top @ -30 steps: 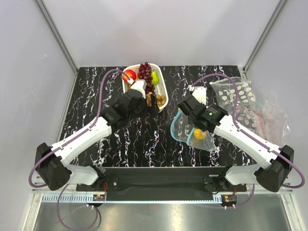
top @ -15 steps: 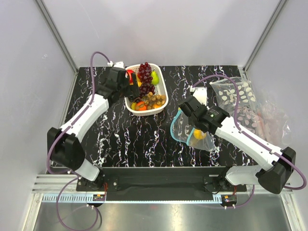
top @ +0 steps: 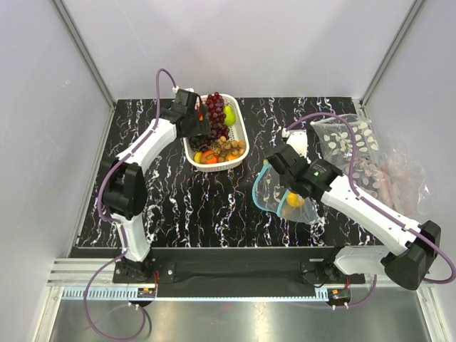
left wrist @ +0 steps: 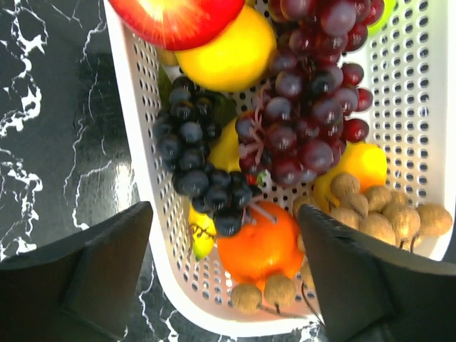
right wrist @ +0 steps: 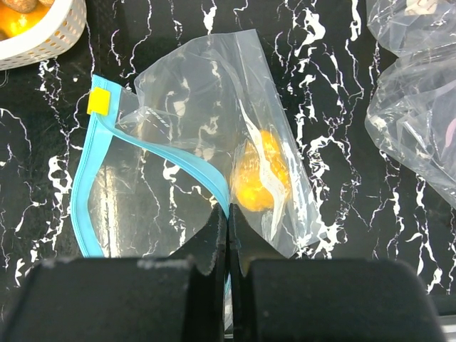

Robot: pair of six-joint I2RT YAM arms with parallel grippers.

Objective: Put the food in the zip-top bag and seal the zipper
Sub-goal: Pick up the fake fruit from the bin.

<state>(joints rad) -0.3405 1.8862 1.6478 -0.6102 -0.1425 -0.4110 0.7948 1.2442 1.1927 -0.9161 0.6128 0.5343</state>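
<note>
Shifting along the basket (left wrist: pixel 139 135), our left gripper (left wrist: pixel 224 214) now hangs, jaws apart, over the dark grapes (left wrist: pixel 196 160); the next pick looks close, we judge. Our right gripper (right wrist: pixel 226 214) stays clamped on the zipper (right wrist: pixel 160 151), keeping the zip-top bag (right wrist: pixel 192 107) open beside the basket.

Bright light, glare on apple (left wrist: pixel 178 16)

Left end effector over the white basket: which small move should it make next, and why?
Probably shift back and left, toward the red apple. The open left end effector hovers over the white slotted plastic basket with that fruit farther back and to the left. The right end effector, shut on the teal-blue zipper strip, holds the mouth of the clear plastic bag open.
</note>
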